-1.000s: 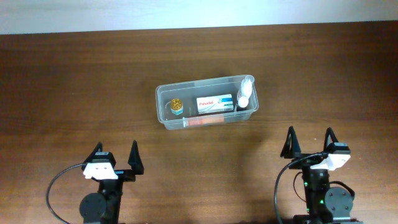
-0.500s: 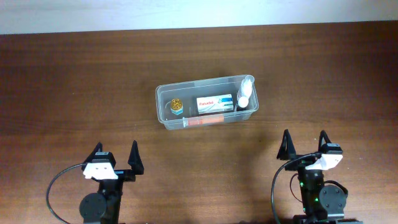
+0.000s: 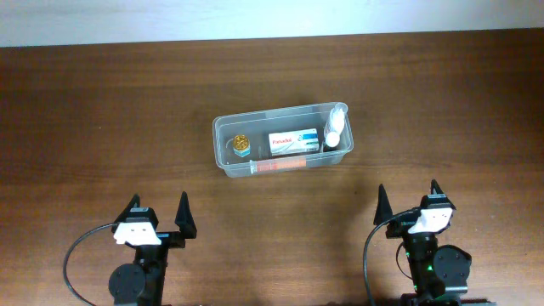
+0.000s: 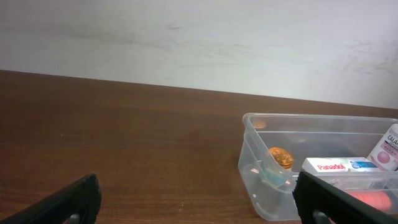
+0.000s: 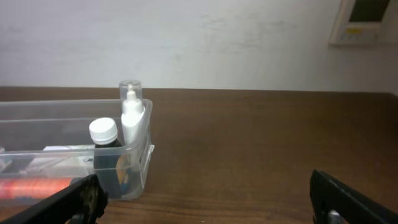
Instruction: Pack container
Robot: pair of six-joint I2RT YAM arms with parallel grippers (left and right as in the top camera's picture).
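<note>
The clear plastic container sits mid-table. It holds a gold-capped small jar, a white Panadol box, a red tube, a dark bottle with a white cap and a white spray bottle. The container also shows in the left wrist view and in the right wrist view. My left gripper is open and empty near the front edge, left of the container. My right gripper is open and empty, in front of and right of the container.
The dark wooden table runs back to a white wall. A white wall device shows at the upper right of the right wrist view.
My right gripper has moved down. The left arm and the container's contents have not moved.
</note>
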